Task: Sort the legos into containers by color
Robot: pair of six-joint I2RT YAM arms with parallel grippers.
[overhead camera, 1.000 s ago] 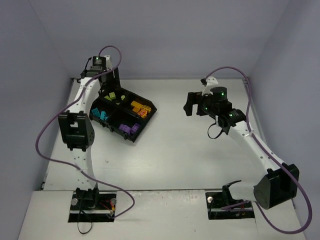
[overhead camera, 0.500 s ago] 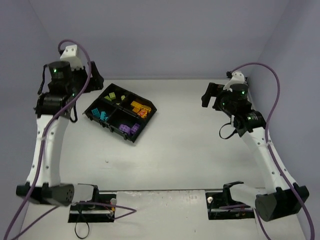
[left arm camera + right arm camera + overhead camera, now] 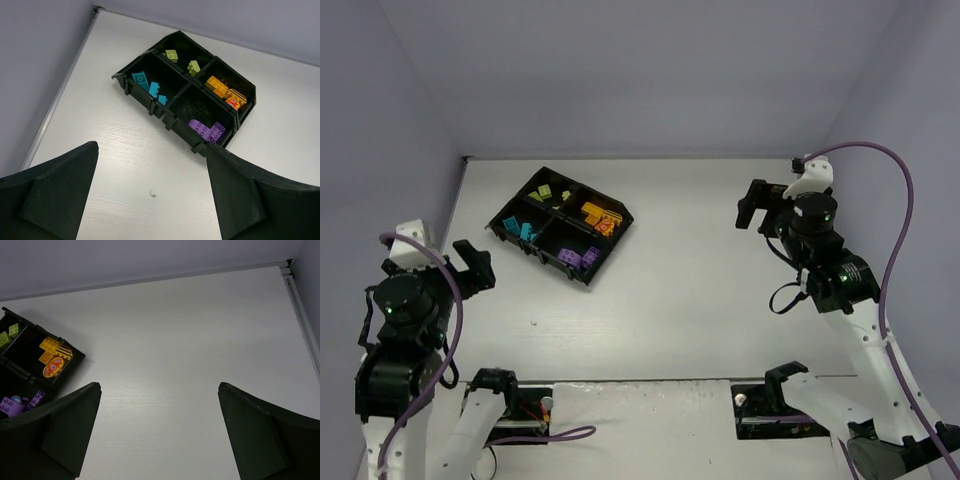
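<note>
Top: I see the tray (image 3: 542,258) far-left on the table (image 3: 670,290), with the legos (image 3: 598,215) split by color: green far, orange right, teal left, purple near. Left gripper (image 3: 472,268) and right gripper (image 3: 755,205) are both well apart from it.
Left wrist: fingers (image 3: 55,195) spread wide, nothing held — tray ahead.
Right wrist: same, spread and empty — tray at left edge.

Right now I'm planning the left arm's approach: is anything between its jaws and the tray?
Nothing visible does. Only table surface lies between the left gripper, jaws open, and the tray.
</note>
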